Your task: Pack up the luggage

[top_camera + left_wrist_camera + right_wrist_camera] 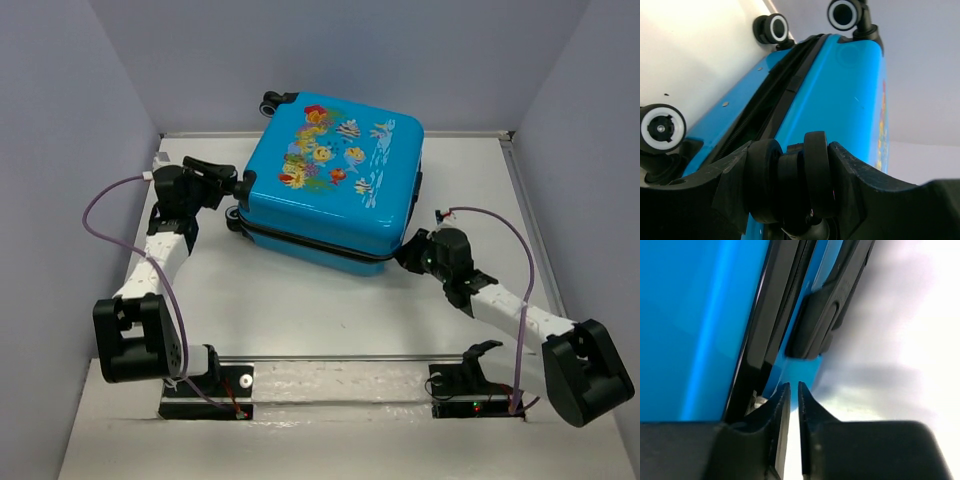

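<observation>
The luggage [330, 180], bright blue with a fish print on its lid, lies flat and zipped closed at the back middle of the table. My left gripper [235, 188] is at its left end, shut on a black double wheel [815, 170] of the luggage [840, 85], one finger pressed on each side. My right gripper [408, 252] is at the near right corner, its jaws only a narrow slit apart with nothing between them. In the right wrist view the right gripper [794, 387] points at the blue shell [690, 315] beside the black zipper seam [765, 330].
Grey walls close in the white table [300, 310] on the left, back and right. Other luggage wheels [661, 128] [772, 28] [845, 13] stick out at the left end. A black moulded foot [825, 315] juts from the shell's side. Purple cables loop off both arms.
</observation>
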Controlling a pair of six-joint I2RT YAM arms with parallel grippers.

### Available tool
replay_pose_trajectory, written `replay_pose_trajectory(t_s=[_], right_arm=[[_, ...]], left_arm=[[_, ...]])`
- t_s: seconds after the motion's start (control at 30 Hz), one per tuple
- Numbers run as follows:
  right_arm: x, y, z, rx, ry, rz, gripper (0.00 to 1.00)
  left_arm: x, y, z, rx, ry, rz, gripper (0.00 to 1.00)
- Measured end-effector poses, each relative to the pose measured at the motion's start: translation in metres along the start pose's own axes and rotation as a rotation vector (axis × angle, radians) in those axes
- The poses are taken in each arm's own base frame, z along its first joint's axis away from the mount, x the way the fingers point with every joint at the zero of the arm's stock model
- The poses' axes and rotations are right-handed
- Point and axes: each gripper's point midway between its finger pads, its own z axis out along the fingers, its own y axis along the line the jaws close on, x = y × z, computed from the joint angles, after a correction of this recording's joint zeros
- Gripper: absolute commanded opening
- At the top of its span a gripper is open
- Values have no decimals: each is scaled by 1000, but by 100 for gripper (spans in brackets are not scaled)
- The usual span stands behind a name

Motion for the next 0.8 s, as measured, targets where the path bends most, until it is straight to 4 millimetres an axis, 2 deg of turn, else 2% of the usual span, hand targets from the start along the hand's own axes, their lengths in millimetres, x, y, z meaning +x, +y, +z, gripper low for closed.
replay_pose_trajectory(t_s=[0.1,0.2,0.3,0.33,0.57,0.7,0.73,0.8], right_arm=[[4,1,-10,-17,5,-23,22],[4,5,-21,-45,-2,-50,26],[5,8,-31,-67,-8,-76,39],[5,8,-33,-71,-10,-83,41],[9,3,-35,-67,4,-152,44],[16,-5,-30,-53,38,-204,44],[16,-5,-29,-57,38,-225,44],[15,-4,-28,-66,32,-253,44]], left_arm=[[0,10,10,-26,19,-17,6],[-2,12,17,-30,37,-28,6],[-6,11,22,-19,46,-33,6],[-6,12,22,-18,47,-33,6],[-8,14,30,-17,57,-37,6],[-7,19,32,-27,62,-36,20],[-7,20,33,-30,63,-34,32],[-8,22,34,-43,67,-31,46]])
